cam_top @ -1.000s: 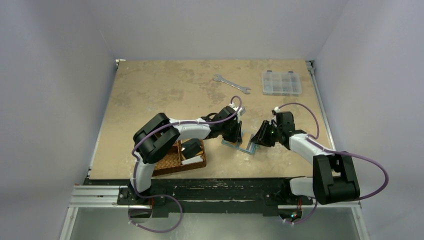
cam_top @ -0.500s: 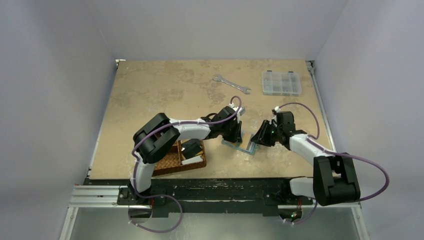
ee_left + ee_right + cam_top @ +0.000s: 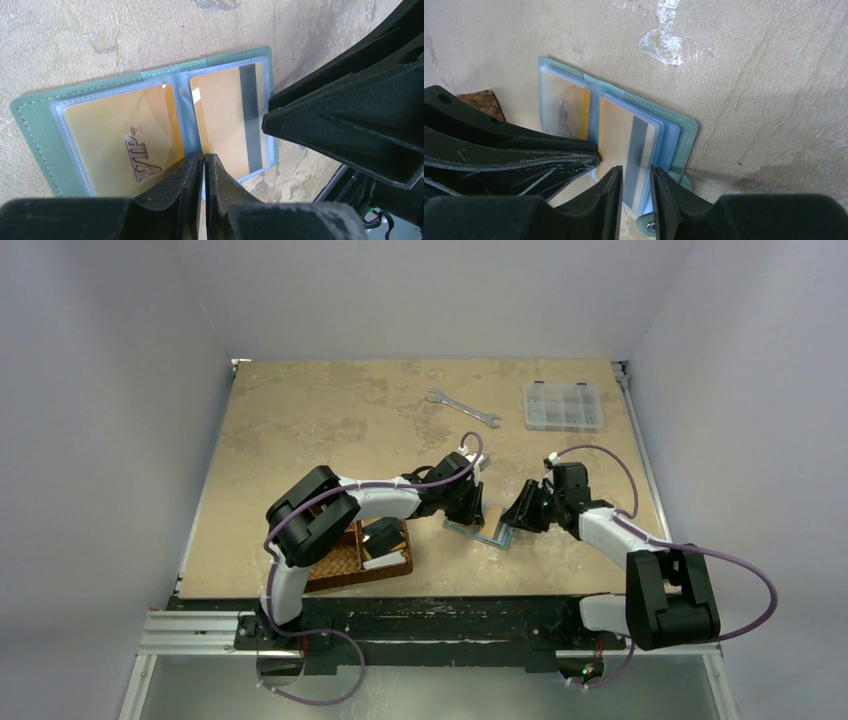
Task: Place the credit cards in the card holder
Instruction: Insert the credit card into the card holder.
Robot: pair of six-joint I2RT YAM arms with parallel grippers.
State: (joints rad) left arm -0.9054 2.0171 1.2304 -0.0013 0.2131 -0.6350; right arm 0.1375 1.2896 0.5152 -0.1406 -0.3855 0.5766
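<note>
Cards (image 3: 120, 135), two yellow ones, already sit in the open card holder (image 3: 35, 115); more may be left. Left fingers (image 3: 204, 159) closed, right fingers (image 3: 635, 172) slightly apart, gripping nothing

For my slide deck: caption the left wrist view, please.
Left pincer shut at the open card holder's middle, a VIP card and a striped card in its pockets.

On the tan table (image 3: 300, 420) lie a wrench (image 3: 462, 408), a clear box (image 3: 563, 405) and a basket (image 3: 345, 562). The card holder (image 3: 488, 532) (opened flat) too.
</note>
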